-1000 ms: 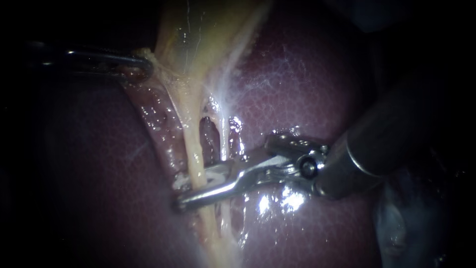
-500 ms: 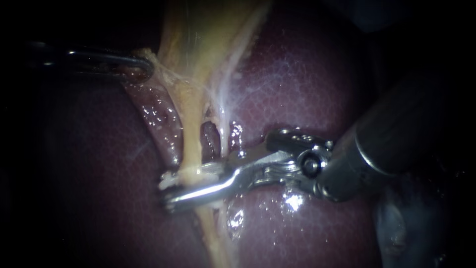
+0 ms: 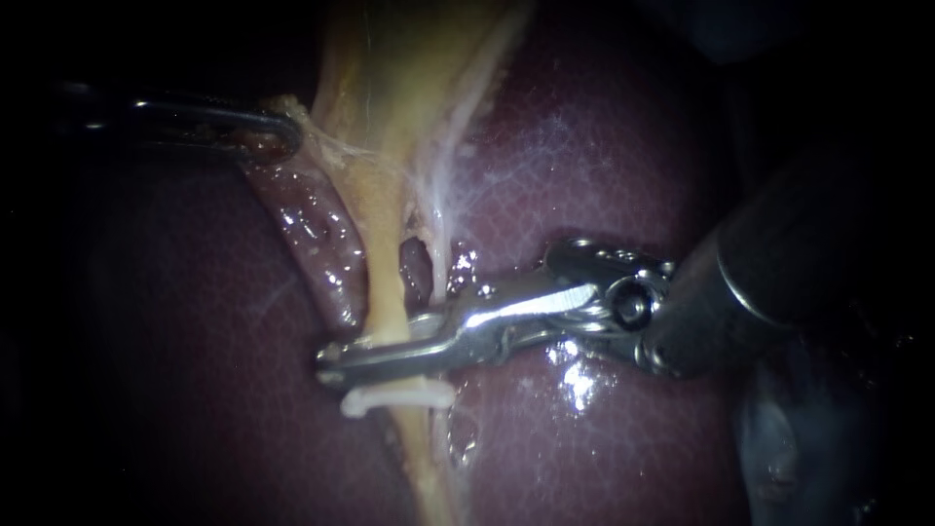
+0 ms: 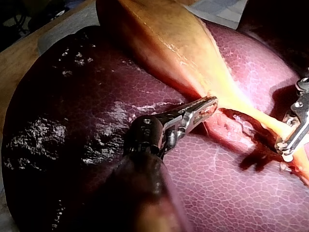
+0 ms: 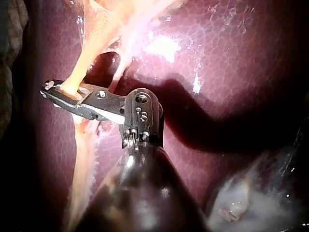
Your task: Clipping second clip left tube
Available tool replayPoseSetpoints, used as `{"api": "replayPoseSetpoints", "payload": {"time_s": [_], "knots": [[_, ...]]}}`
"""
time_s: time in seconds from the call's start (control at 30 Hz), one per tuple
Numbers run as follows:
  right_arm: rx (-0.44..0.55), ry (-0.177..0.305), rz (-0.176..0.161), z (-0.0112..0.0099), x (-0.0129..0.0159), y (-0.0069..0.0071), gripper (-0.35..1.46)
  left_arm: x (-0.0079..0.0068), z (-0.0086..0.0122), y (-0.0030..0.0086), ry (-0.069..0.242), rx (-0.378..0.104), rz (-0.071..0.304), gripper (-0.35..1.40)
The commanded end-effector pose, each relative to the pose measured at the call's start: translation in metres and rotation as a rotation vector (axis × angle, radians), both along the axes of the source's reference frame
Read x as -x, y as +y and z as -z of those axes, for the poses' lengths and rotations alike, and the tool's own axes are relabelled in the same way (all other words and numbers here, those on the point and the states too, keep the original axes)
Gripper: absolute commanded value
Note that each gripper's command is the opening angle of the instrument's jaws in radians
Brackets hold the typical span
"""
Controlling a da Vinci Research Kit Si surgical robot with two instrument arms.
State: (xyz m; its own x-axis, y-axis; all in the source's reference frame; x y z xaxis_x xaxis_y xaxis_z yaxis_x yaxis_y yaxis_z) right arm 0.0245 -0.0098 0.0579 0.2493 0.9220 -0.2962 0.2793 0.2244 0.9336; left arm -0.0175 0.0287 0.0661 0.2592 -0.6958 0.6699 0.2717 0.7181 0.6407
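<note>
The yellow left tube runs down from the gallbladder over the liver. My right instrument reaches in from the right, and its jaws stand slightly apart around this tube. A white clip sits across the tube just below the jaws. In the right wrist view the tube enters the jaws of the right instrument near their tips. My left instrument is shut on the gallbladder's edge and holds it to the left. The left wrist view shows this grip of the left instrument.
A thinner pale right tube runs beside the left one, with a dark gap between them. Wet red tissue lies left of the tubes. Pale whitish tissue sits under the right instrument's shaft.
The right instrument's jaws stood open around the left tube with white showing between them and are still slightly apart around it. A white clip now shows just below them. The left instrument held still.
</note>
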Motion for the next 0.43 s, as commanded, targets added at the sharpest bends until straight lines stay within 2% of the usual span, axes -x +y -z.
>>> {"api": "replayPoseSetpoints", "payload": {"time_s": [0.03, 0.43], "knots": [[0.001, 0.0, 0.0, 0.0, -0.0001, -0.0001, -0.35, 0.0, 0.0, 0.0, 0.0, 0.0, 0.0, -0.35], [0.001, 0.0, -0.001, -0.0004, 0.0, -0.0001, -0.35, 0.0001, 0.0, 0.0, 0.0, 0.0, 0.0, -0.35]]}}
